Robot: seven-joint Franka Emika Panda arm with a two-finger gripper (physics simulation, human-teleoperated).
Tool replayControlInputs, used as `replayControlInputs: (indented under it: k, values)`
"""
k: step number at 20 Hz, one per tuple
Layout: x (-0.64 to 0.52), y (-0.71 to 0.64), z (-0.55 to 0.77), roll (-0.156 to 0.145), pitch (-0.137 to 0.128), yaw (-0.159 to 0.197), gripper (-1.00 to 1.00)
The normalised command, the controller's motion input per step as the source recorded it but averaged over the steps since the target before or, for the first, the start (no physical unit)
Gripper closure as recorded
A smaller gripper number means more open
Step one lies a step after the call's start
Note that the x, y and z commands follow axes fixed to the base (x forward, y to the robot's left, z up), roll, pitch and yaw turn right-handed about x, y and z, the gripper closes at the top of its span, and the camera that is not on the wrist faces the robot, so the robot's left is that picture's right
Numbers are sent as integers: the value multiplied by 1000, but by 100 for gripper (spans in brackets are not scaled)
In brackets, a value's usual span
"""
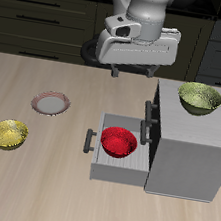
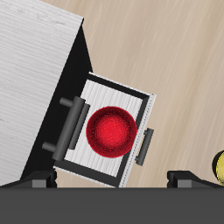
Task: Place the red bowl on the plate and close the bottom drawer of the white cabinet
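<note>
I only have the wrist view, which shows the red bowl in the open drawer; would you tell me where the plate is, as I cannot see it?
Observer: The plate lies on the table out past the handle end of the open bottom drawer, apart from it and slightly farther back.
Operator: Thank you. Is anything resting on it?
Observer: No, the plate is bare; a yellow-green bowl stands apart from it, nearer the table's front edge.
Operator: And is the cabinet's top free?
Observer: No, a second yellow-green bowl stands on top of the white cabinet.
</note>
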Motion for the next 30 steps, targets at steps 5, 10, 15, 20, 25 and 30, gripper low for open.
replayControlInputs:
  k: [5, 10, 15, 20, 25, 30]
  values:
    - [26, 67, -125, 93, 70, 265, -100]
    - [19, 76, -33, 74, 38, 307, -100]
    - [17, -46, -83, -8, 18, 340, -100]
    - [-11, -31, -154, 23, 69, 230, -100]
    - [-49, 75, -55, 31, 46, 262, -100]
    - [-26, -69, 110, -19, -34, 182, -100]
